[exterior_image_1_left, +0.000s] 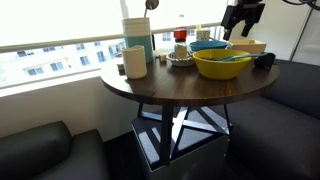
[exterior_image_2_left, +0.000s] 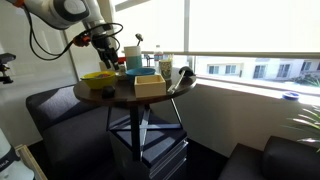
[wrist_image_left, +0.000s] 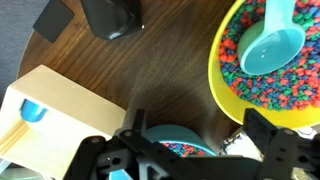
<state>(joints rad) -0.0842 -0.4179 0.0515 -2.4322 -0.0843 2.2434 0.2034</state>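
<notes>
Windows light a round dark surface (exterior_image_1_left: 150, 88) crowded with dishes. Above it the hand (exterior_image_1_left: 243, 15) hovers with its fingers spread wide, holding nothing, over a blue bowl (wrist_image_left: 172, 136) just beside the yellow bowl (wrist_image_left: 216, 70). A scoop (wrist_image_left: 270, 50) lies in the yellow bowl, and a wooden box (wrist_image_left: 60, 110) sits farther from it, past the blue bowl.

Upright, bead-filled blue bowl (wrist_image_left: 172, 133)

The claw (wrist_image_left: 195, 126) covers much of the blue bowl (wrist_image_left: 170, 134); the yellow bowl (wrist_image_left: 214, 72) is cropped.
</notes>
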